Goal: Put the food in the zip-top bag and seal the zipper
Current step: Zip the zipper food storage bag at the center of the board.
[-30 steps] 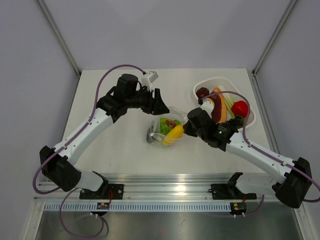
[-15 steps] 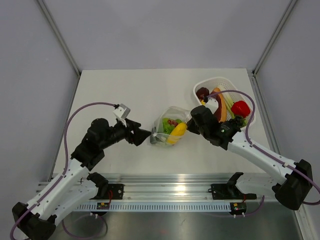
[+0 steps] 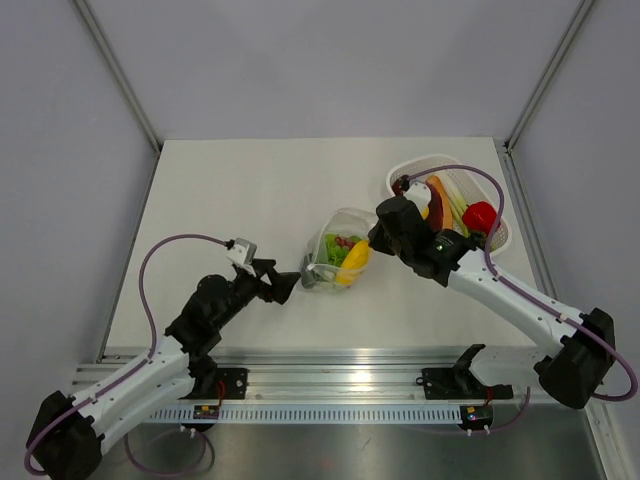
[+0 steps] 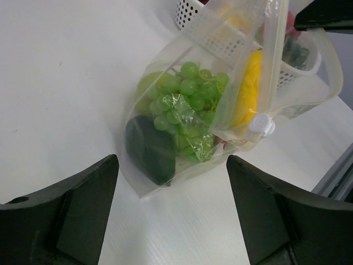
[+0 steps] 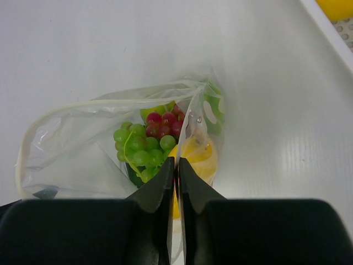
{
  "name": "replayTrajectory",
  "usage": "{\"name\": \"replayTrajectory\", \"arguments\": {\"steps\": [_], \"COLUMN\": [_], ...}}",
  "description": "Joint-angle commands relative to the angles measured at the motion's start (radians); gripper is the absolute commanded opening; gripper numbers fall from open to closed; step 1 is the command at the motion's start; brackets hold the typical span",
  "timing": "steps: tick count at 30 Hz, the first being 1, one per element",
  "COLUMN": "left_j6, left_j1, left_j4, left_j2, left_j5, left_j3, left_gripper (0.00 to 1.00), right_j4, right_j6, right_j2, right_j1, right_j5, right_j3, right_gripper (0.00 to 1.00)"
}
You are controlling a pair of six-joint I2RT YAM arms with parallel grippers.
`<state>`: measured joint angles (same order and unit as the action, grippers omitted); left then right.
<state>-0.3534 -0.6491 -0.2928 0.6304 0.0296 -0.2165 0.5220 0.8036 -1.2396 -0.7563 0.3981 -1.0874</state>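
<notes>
The clear zip-top bag lies mid-table with its mouth open toward the right. It holds food: green grapes, red grapes, a dark green piece and a yellow piece. A white slider sits on the zipper strip at the mouth. My right gripper is shut on the bag's mouth edge, the film pinched between its fingertips. My left gripper is open and empty just left of the bag's bottom corner, which shows beyond its jaws in the left wrist view.
A white lattice basket stands at the right rear with more food, including a red piece and a dark purple piece. Its wall also shows behind the bag in the left wrist view.
My left arm has swung from behind the bag toward the near edge and now faces the bag's left side. My right gripper has shifted slightly farther back, still pinching the bag's edge.
</notes>
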Motion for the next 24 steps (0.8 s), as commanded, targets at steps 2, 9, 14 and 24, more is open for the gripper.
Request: {"name": "replayTrajectory", "arguments": {"steps": [2, 9, 14, 24], "left_j6": [0.103, 0.166, 0.243, 0.3], "left_j1": [-0.034, -0.069, -0.104, -0.116], "left_j4": [-0.213, -0.391, -0.41, -0.56], "left_j2": [0.025, 0.104, 0.178, 0.291], "left_j5": [0.013, 0.061, 0.039, 0.076], "left_j3": [0.02, 0.1, 0.097, 0.071], "left_gripper": [0.84, 0.89, 0.85, 0.72], "right_j4": [0.003, 0.006, 0.006, 0.001], "right_j6": [-0.02, -0.015, -0.014, -0.009], "right_j2": [-0.011, -0.012, -0.006, -0.02], "right_j1": [0.014, 0.018, 0.018, 0.017], "right_j5": [-0.007, -0.016, -0.022, -0.039], "right_j3": [-0.046, -0.049, -0.046, -0.043], "right_gripper": [0.13, 0.14, 0.15, 0.15]}}
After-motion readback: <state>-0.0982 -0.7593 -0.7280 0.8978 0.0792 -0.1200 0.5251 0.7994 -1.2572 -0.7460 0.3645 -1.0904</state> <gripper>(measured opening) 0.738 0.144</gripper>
